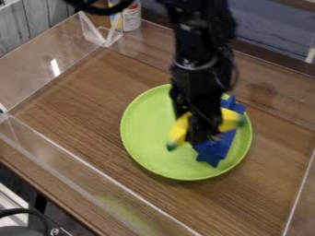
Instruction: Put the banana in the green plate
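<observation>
Clamped around the small curved yellow plastic banana, the black robot gripper points straight down and holds it above the large round lime-green plate. A blue ridged block (partly hidden behind the arm) lies on the plate's right side. Brown wooden tabletop surrounds everything, inside clear plastic walls.

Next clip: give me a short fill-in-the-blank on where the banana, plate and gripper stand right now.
1. The gripper is shut on the ____.
2. The banana hangs over the ____ plate.
3. A ____ block lies on the plate beside the gripper.
4. The plate sits on a ____ table.

Missing words: banana; green; blue; wooden
</observation>
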You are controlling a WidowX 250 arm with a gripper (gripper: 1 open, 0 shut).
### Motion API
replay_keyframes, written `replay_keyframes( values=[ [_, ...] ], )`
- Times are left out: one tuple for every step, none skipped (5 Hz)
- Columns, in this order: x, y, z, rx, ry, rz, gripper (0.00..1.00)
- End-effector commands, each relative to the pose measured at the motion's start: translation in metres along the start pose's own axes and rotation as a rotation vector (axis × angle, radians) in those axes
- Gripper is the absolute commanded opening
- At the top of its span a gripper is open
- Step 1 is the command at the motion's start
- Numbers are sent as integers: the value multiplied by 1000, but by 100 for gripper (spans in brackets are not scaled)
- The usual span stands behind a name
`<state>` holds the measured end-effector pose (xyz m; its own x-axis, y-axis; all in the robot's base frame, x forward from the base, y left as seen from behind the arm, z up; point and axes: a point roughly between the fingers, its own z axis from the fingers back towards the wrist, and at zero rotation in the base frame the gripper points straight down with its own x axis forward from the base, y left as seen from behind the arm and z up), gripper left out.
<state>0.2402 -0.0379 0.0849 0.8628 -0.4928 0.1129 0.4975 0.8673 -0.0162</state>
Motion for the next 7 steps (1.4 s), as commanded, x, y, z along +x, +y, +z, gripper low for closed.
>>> replay_keyframes(
  values=[
    [-8,34,15,46,-66,44,0],
    [-11,40,6,42,-63,47,0],
    [-12,39,-10,30,-49,36,0],
    [-12,40,-28,23,-34,31,0],
    [-11,39,-42,22,-24,30,0],
    [-10,38,-48,17,-20,30,0],
    [-10,37,-49,13,-23,32,0]
  ],
)
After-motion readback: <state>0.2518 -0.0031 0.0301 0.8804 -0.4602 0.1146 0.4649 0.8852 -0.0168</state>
